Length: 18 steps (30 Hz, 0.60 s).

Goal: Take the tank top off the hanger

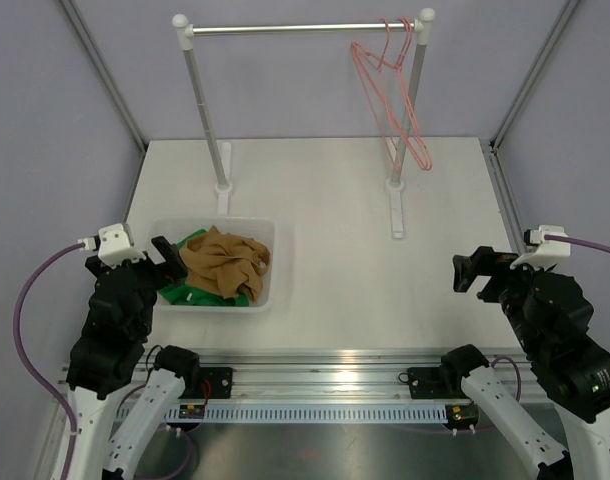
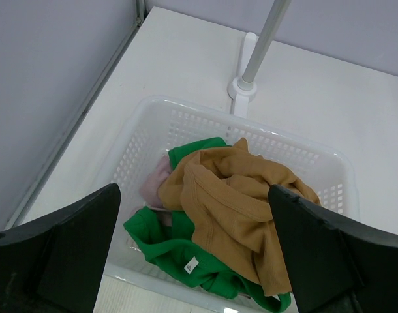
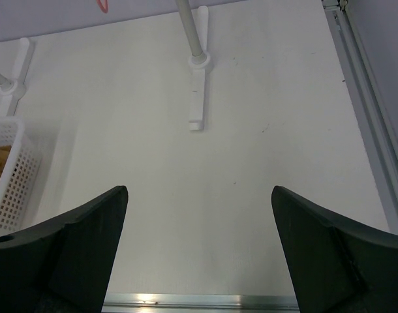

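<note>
Hangers [image 1: 393,95] of thin pink wire dangle from the right end of the rail [image 1: 295,29], beside the rack's right post [image 1: 413,100], and you can see only bare wire on them. The clothing is in the white basket [image 1: 270,265] on the left of the desk [image 1: 365,260], just in front of the rack's left post [image 1: 207,110].

Look through the left wrist camera and you have the basket [image 2: 205,107] right below you. A tan ribbed garment [image 2: 238,202] lies crumpled on top, over a green garment [image 2: 179,251] with a small white label, and a pale pink one [image 2: 156,186] shows at the back left. The tan piece [image 1: 223,262] is the likeliest tank top, but crumpled like this you cannot tell its cut for certain.

Your left arm [image 1: 115,310] sits at the basket's left side. Its jaws are spread as wide as they go, with both dark fingers [image 2: 68,254] at the frame's lower corners. They grip nothing and stand above the clothes without touching them.

Your right arm [image 1: 555,320] is at the desk's right edge, well apart from the basket and the rack. Its jaws are also fully spread, with the fingers [image 3: 68,248] framing bare desk [image 3: 238,163], and they grip nothing. The right post's foot [image 3: 198,91] lies ahead of them.
</note>
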{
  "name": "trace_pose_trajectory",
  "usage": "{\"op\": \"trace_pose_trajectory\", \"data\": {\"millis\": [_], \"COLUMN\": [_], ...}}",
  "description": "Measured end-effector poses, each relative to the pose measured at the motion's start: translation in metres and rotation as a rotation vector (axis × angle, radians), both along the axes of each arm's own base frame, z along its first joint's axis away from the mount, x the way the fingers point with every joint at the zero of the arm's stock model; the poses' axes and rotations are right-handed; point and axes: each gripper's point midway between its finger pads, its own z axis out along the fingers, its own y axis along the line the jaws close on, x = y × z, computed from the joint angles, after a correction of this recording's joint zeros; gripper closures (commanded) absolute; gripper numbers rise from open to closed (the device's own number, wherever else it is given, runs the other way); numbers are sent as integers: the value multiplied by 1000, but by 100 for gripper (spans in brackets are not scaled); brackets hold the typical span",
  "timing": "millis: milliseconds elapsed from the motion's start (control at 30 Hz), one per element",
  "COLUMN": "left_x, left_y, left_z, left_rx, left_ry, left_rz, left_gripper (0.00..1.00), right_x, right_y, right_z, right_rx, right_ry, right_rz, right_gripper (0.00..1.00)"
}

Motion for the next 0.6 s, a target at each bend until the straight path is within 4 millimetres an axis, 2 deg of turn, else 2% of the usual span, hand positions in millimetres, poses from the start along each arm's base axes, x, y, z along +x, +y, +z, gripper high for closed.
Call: {"op": "trace_pose_trajectory", "data": {"millis": [233, 467, 600], "left_x": [2, 5, 5], "left_y": [-6, -8, -10], "left_z": [1, -16, -15], "left_rx": [-15, 12, 10], "left_ry": [-8, 27, 22], "left_rz": [-31, -53, -66], "left_gripper": [1, 1, 1], "right_x": [4, 12, 13], "right_y": [2, 4, 4], "right_z": [5, 13, 19], "right_rx": [-6, -35, -35], "right_ry": [-12, 0, -7], "right_rz": [4, 11, 11], "right_gripper": [0, 1, 1]}}
